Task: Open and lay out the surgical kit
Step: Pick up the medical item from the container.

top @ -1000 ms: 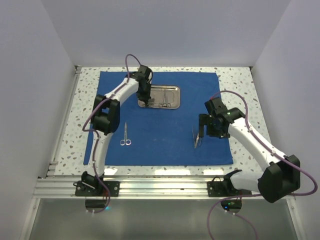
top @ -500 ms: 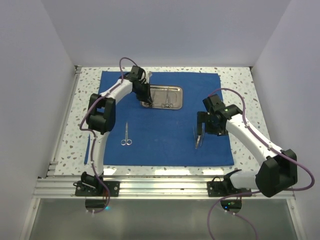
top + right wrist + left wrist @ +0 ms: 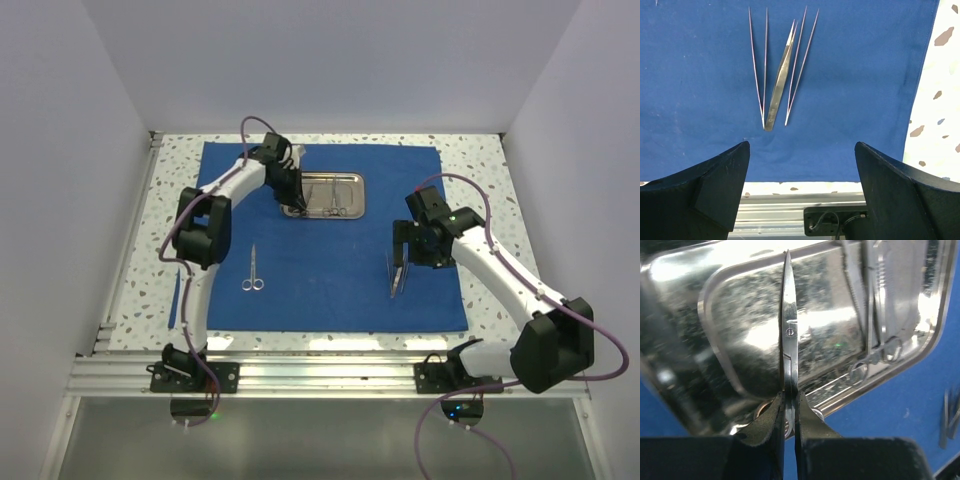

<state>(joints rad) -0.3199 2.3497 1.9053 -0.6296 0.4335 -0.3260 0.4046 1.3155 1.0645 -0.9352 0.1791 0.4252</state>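
My left hand (image 3: pixel 788 412) pinches thin scissors (image 3: pixel 790 325) tight over the left end of the tray (image 3: pixel 715 300). Their long blades point straight away from the hand. My right hand (image 3: pixel 800 155) stands wide open over the tweezers (image 3: pixel 779 90), well right of the tray.

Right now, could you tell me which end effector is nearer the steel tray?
Left. The left end effector holds scissors over the tray; the right end effector hovers above the tweezers, well clear of it.

Speckled table (image 3: pixel 480 160), plain white walls (image 3: pixel 330 60)
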